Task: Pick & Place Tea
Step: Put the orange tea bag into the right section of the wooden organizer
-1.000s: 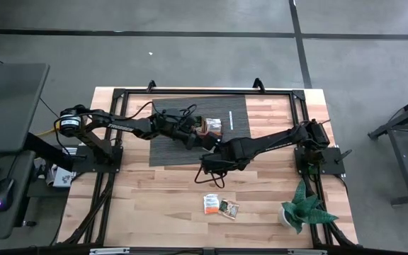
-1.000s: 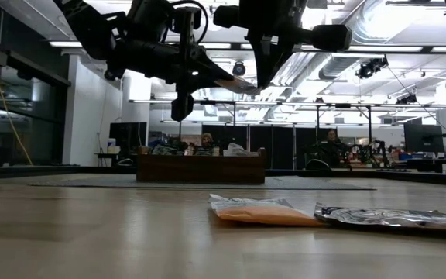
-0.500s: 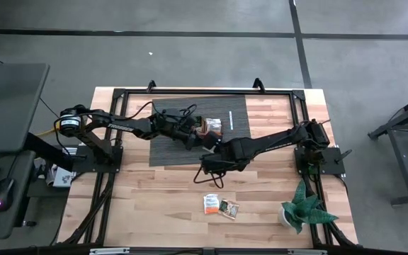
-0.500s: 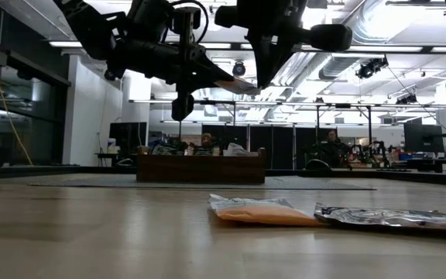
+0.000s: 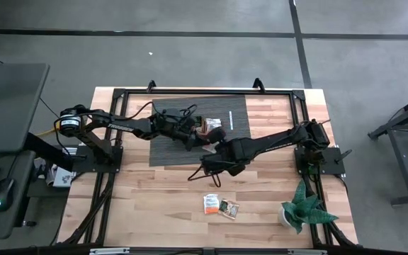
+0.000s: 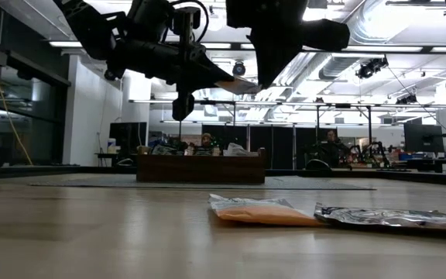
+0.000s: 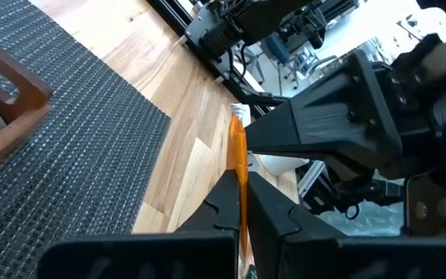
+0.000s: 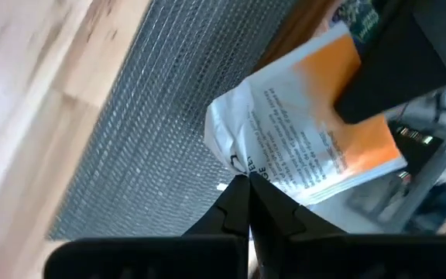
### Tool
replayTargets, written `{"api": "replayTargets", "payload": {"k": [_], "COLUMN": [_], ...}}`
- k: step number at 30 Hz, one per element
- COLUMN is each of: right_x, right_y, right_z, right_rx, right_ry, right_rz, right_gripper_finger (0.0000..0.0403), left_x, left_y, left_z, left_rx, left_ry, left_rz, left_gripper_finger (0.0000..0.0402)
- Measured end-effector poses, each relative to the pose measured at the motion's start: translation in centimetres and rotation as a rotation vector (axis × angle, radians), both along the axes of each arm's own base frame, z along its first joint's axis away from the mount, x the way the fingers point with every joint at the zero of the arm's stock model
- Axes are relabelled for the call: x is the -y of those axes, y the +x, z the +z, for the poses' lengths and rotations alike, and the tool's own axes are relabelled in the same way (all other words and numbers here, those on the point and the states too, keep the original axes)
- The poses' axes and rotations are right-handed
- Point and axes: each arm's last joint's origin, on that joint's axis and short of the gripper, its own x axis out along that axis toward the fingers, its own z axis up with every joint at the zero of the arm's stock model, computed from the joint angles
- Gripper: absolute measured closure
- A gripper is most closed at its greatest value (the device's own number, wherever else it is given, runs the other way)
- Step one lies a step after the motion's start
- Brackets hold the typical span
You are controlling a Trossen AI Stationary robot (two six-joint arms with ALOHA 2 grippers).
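Right wrist view gives you the clearest look: an orange-and-white sachet (image 8: 316, 139) is up in the air over the grey mat (image 8: 161, 101), pinched at its orange end by the left gripper (image 5: 202, 139). The right gripper (image 8: 246, 180) has its fingers pressed together, tip at the sachet's white corner; you cannot tell whether it actually holds that corner. Left wrist view shows you the sachet edge-on, clamped between the fingers (image 7: 224, 203). In the high view, both grippers meet over the mat's front edge, just in front of the wooden tray (image 5: 212, 125). Two more sachets, one orange (image 5: 210, 203) and one dark (image 5: 228, 207), lie side by side near the bench's front edge; a potted plant (image 5: 302, 210) sits near the front right corner.
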Motion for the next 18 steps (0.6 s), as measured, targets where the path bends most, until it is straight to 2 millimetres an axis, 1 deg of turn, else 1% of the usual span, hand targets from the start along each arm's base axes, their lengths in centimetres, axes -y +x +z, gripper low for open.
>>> {"api": "replayTargets", "payload": {"k": [5, 8, 11, 15, 18], "right_x": [-0.16, -0.26, -0.43, -0.69, -0.71], "right_y": [0.05, 0.05, -0.07, 0.29, 0.42], "right_z": [-0.09, -0.13, -0.27, -0.34, -0.32], "right_rx": [0.061, 0.077, 0.066, 0.106, 0.147], "right_ry": [0.099, 0.147, 0.220, 0.333, 0.351], "right_rz": [-0.108, -0.149, -0.180, -0.234, -0.293], "right_gripper_finger": [0.0401, 0.0387, 0.0355, 0.0295, 0.0251], "left_x": [0.07, 0.08, 0.03, 0.01, -0.16], "left_y": [-0.02, -0.03, -0.02, -0.04, -0.06], "left_z": [-0.06, -0.09, -0.03, -0.01, -0.01], "left_rx": [-0.006, -0.007, -0.001, 0.000, 0.001], "left_ry": [-0.004, -0.005, -0.003, -0.002, 0.015], "left_rz": [-0.011, -0.012, -0.007, -0.006, 0.006], "left_gripper_finger": [0.0401, 0.0401, 0.0401, 0.0401, 0.0401]}}
